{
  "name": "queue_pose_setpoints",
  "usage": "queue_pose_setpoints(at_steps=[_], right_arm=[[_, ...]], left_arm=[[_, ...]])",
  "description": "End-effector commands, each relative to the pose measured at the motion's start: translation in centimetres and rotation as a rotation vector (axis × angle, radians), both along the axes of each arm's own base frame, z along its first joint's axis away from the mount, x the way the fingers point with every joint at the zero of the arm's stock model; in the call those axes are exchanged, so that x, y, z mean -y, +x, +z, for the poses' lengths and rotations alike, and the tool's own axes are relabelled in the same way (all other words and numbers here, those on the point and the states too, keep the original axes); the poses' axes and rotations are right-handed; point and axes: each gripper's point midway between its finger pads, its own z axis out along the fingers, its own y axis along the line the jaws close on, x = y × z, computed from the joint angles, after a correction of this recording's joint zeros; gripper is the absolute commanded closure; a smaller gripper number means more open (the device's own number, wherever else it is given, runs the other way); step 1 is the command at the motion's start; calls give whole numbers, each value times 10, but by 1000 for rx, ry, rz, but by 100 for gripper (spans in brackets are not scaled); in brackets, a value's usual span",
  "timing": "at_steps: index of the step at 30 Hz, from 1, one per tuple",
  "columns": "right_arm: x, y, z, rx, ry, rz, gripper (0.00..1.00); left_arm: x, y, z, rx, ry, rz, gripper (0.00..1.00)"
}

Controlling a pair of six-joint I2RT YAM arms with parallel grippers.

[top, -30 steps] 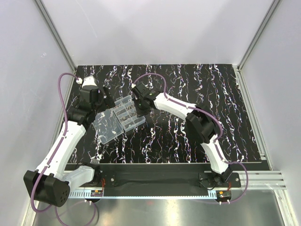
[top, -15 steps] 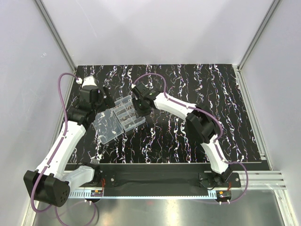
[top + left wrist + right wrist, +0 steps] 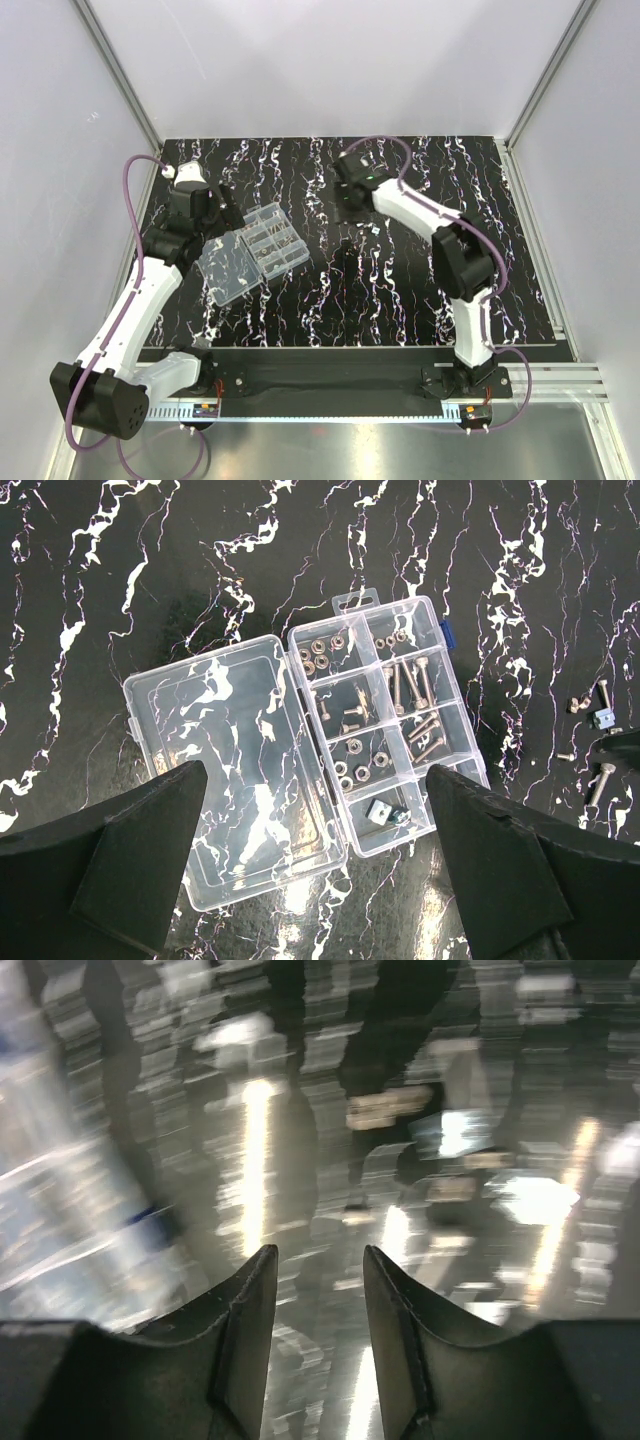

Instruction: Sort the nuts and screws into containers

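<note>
The clear box (image 3: pixel 358 602) is laid open on the counter (image 3: pixel 120 580), lid (image 3: pixel 230 780) flat, so the sorted screws (image 3: pixel 410 680) and nuts (image 3: pixel 320 655) inside can be reached. Loose pieces (image 3: pixel 590 705) are scattered to its right. The left claw (image 3: pixel 312 768) is held high over the box, spread wide and empty, while the right claw (image 3: pixel 347 212) is stretched out near the loose pieces, about half open, nothing gripped as far as the blur shows.

right gripper (image 3: pixel 347 210) off containers (image 3: pixel 272 240), swung right
</note>
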Motion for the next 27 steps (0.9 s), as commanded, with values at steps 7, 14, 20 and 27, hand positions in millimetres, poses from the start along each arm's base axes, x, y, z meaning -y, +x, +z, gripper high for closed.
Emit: queue_pose_setpoints(at_steps=[7,14,20,27], right_arm=[[31,8,-18,-10,-57,-99,53],[27,13,-16,-33,12,-290,53],[30,5,-34,-88,-5,-328,55],[27,-1,-41,-140,8,-392,58]], left_arm=[[-1,3,6,34,-5,1,1],[-1,4,6,37,-6,1,1],[-1,3,6,35,-4,0,1],[-1,3,6,37,-3,1,1]])
